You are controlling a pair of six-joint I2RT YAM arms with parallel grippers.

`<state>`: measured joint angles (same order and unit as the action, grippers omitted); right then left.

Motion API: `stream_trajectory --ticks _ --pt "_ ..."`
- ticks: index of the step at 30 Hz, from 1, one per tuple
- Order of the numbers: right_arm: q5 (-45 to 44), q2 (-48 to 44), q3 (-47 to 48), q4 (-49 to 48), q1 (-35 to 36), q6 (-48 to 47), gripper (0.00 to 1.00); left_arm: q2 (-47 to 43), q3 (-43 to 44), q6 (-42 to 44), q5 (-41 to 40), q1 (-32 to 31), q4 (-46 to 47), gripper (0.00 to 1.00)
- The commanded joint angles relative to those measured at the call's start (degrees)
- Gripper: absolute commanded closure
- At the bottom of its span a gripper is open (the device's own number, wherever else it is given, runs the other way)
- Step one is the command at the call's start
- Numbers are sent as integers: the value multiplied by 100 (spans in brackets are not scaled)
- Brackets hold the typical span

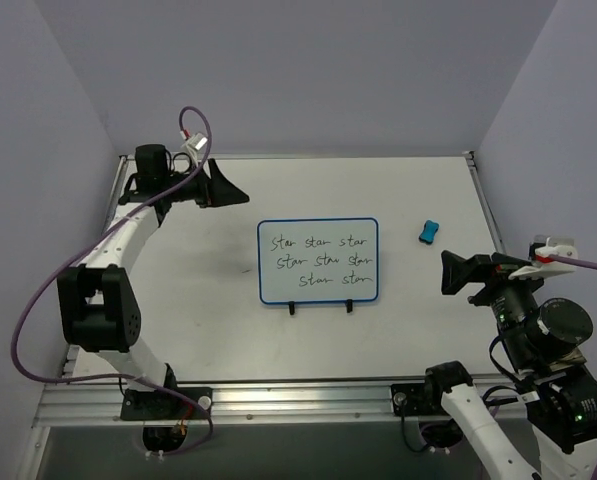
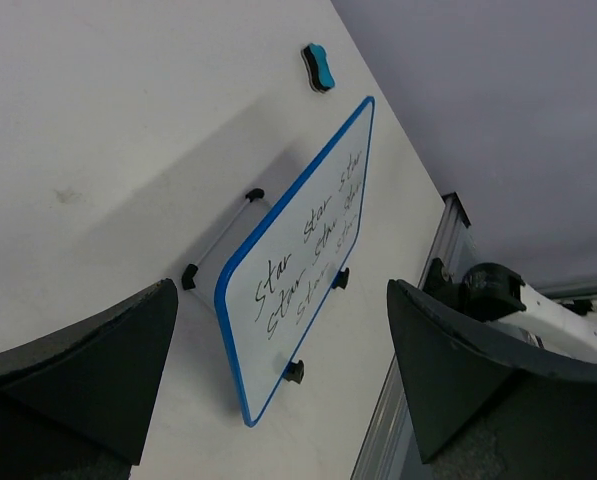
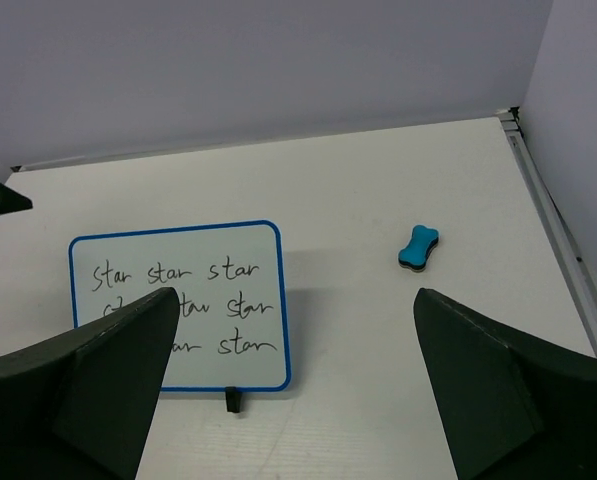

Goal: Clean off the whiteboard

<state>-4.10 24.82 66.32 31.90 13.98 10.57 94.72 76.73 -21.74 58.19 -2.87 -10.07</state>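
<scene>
The whiteboard (image 1: 318,260) stands mid-table on two black feet, with a blue rim and three lines of black "star" handwriting. It also shows in the left wrist view (image 2: 303,250) and the right wrist view (image 3: 178,300). A small blue eraser (image 1: 429,231) lies right of the board, also in the left wrist view (image 2: 319,66) and the right wrist view (image 3: 418,246). My left gripper (image 1: 230,187) is open and empty at the far left, away from the board. My right gripper (image 1: 450,272) is open and empty at the near right, short of the eraser.
A metal rail (image 1: 278,400) runs along the table's near edge. Purple walls (image 1: 298,70) close in the back and both sides. The left arm's cable (image 1: 38,300) loops at the left.
</scene>
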Motion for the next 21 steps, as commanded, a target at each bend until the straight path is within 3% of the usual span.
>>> stream_trajectory --ticks 1,6,12,15,17,21 --pt "348 41 -23 -360 35 -73 0 449 395 458 1290 -82 437 6" --pt "647 50 -128 -500 35 129 0 969 580 907 1221 -108 58 6" --pt "937 93 -304 -632 35 244 0 1760 993 1795 1370 -407 -1076 6" --pt "937 120 -296 -641 26 253 0 2006 1019 1927 1545 -529 -1217 0" --pt "937 137 -287 -632 26 253 0 2095 1072 2006 1633 -582 -1410 17" --pt "1016 216 -304 -606 26 270 0 2156 1081 2147 1660 -644 -1534 29"
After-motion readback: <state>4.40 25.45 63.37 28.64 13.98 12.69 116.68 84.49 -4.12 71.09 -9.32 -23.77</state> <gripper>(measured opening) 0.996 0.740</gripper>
